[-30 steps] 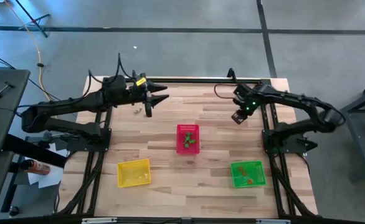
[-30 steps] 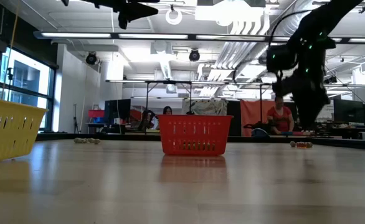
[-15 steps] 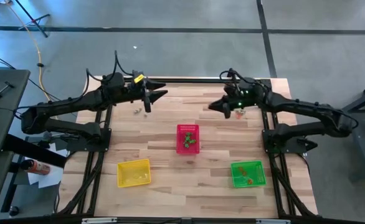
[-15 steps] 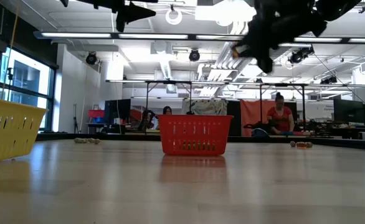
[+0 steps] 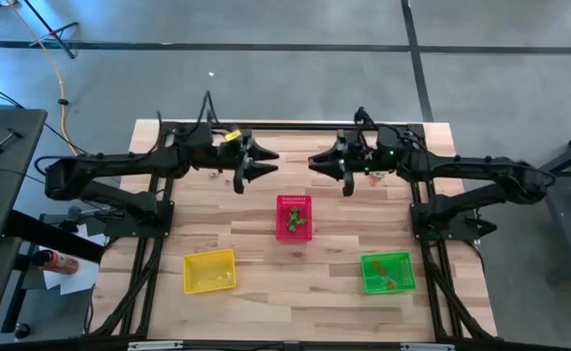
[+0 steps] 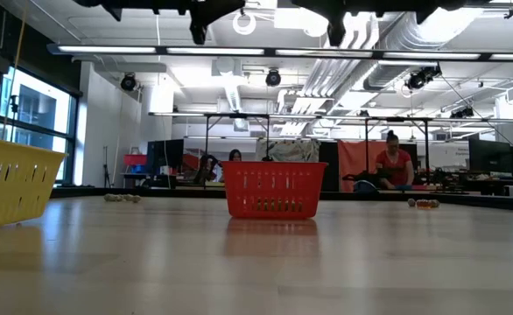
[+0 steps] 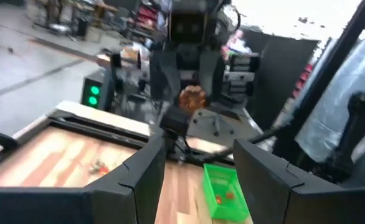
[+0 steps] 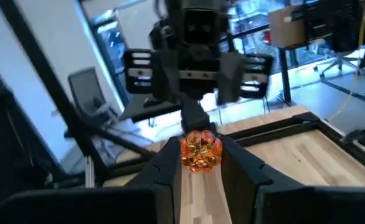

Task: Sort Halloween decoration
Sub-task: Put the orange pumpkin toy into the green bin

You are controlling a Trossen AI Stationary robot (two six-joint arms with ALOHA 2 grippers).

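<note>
From overhead I see my right gripper (image 5: pixel 317 162) facing my left gripper (image 5: pixel 266 163) above the table's far half, the trinket hidden. Both my wrist views show the orange trinket (image 8: pixel 200 150) pinched between the right's fingers; the left's jaws look spread.

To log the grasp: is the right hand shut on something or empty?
Shut on an orange trinket. The right wrist view shows the right hand pinching it between both fingers, facing the left hand above the table.
</note>
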